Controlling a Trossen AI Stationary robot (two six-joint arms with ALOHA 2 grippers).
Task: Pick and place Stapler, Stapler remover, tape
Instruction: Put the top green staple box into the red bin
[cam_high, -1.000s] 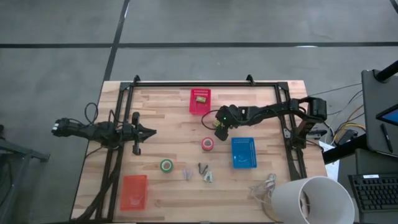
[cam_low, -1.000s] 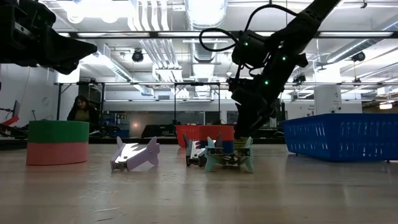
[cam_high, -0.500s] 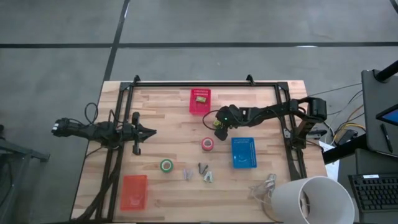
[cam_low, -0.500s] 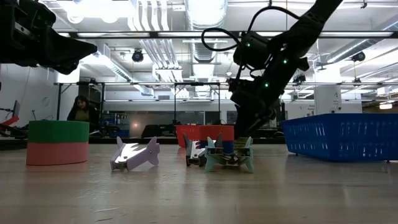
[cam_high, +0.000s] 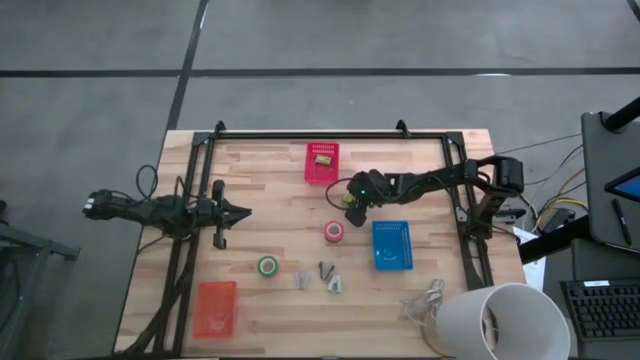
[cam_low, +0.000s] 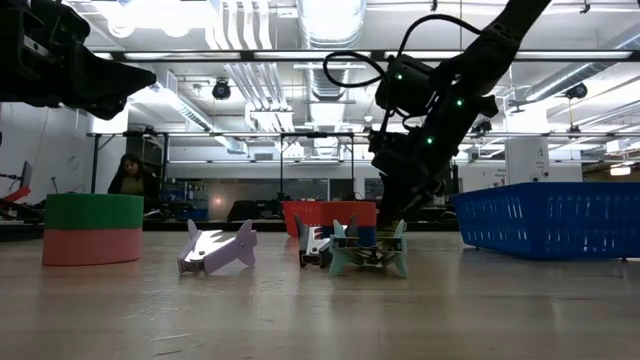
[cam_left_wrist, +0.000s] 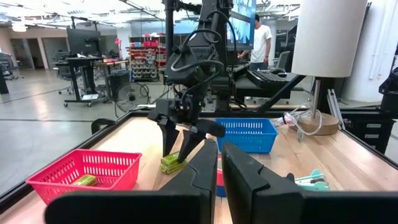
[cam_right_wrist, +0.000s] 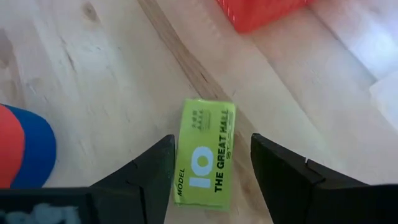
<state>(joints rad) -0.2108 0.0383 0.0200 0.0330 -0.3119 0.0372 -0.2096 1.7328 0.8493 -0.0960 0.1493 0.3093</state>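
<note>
Right hand over stapler, pre-grasp.

Right hand hangs wrist-down, fingers spread either side of the stapler, which lies flat on the bench between the red basket and the red-pink tape (straddling, presumably to close on it). Left hand waits at bench's left, nearly clenched, empty.

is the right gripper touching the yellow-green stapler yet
Apart. In the right wrist view the open right gripper straddles the stapler, with bare wood visible between each finger and the box.
</note>
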